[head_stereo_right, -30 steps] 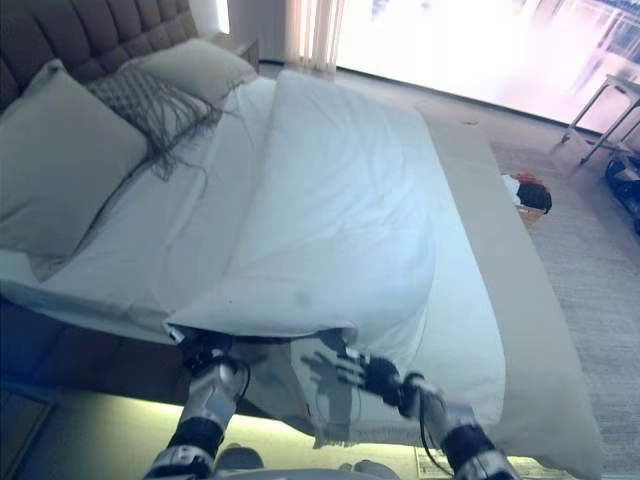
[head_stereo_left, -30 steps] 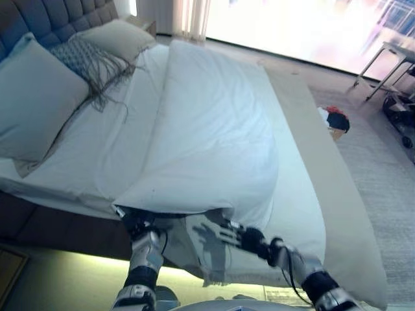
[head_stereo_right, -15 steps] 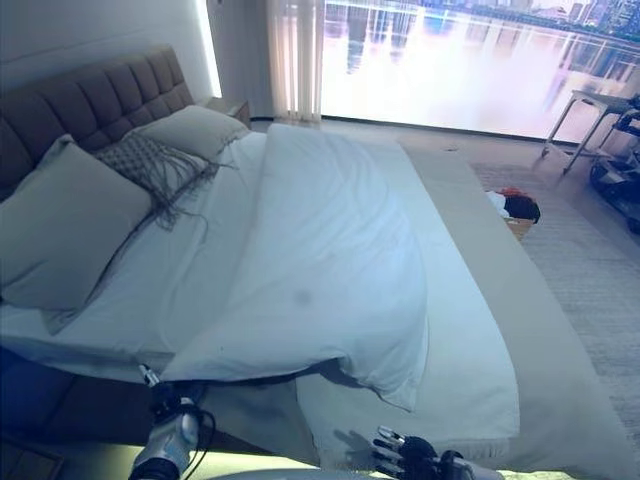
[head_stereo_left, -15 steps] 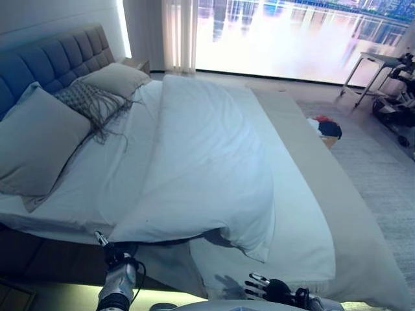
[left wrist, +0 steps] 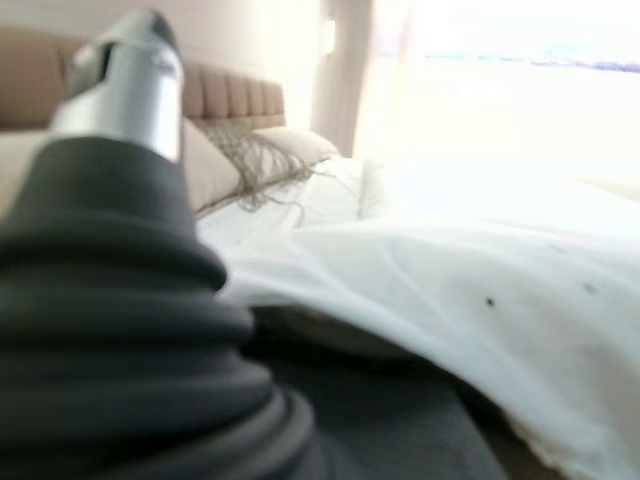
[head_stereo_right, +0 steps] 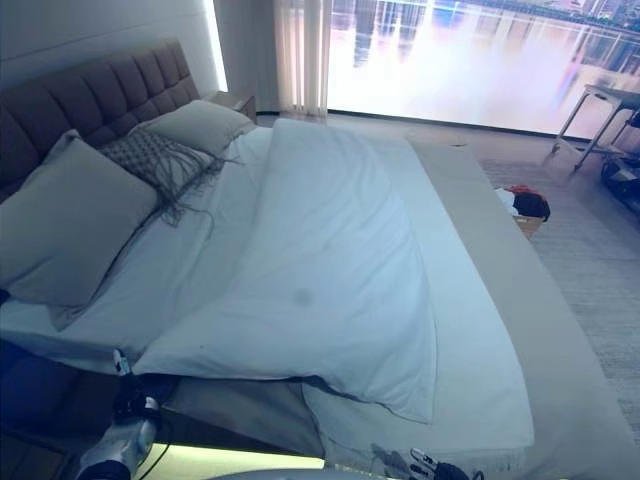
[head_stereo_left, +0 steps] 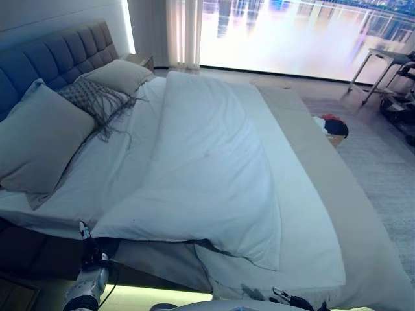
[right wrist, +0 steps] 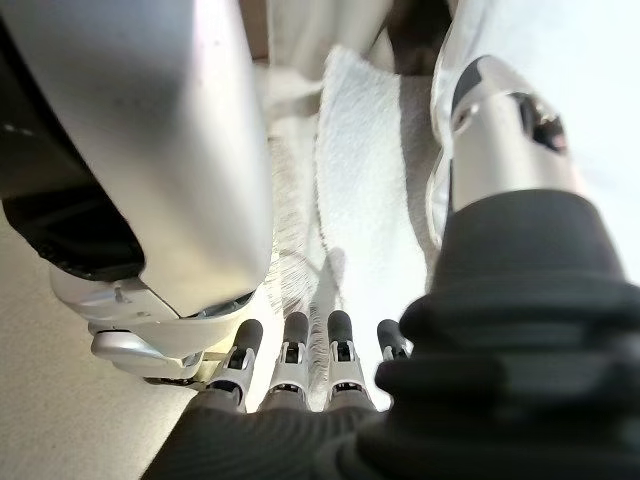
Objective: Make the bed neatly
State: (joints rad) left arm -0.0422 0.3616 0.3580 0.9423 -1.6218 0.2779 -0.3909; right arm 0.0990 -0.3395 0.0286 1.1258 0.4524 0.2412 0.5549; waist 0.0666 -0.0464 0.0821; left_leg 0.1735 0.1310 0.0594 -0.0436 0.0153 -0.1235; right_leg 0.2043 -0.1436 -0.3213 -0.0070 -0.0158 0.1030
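A white duvet point(head_stereo_left: 207, 162) lies on the bed, folded over along the middle, with its near corner hanging over the side; it also shows in the left wrist view point(left wrist: 480, 290). The white sheet point(head_stereo_left: 117, 162) is bare on the headboard side. My left hand point(head_stereo_left: 87, 275) is low at the bed's side, just below the duvet's near corner and apart from it. My right hand point(head_stereo_left: 293, 301) is at the picture's bottom edge, below the bed's side. Its fingers point(right wrist: 290, 360) are straight and hold nothing, above a fringed beige blanket point(right wrist: 360, 200).
Two large pillows point(head_stereo_left: 39, 139) point(head_stereo_left: 120, 74) and a fringed grey cushion point(head_stereo_left: 91, 97) lean at the tufted headboard point(head_stereo_left: 58, 55). A beige runner point(head_stereo_left: 337, 188) covers the bed's foot. A basket of clothes point(head_stereo_left: 332, 127) and a small table point(head_stereo_left: 382, 65) stand on the floor beyond.
Both hands have moved away from the duvet's near edge, and the right hand has come out from under it. The duvet edge now lies on the bed's side. The view has shifted.
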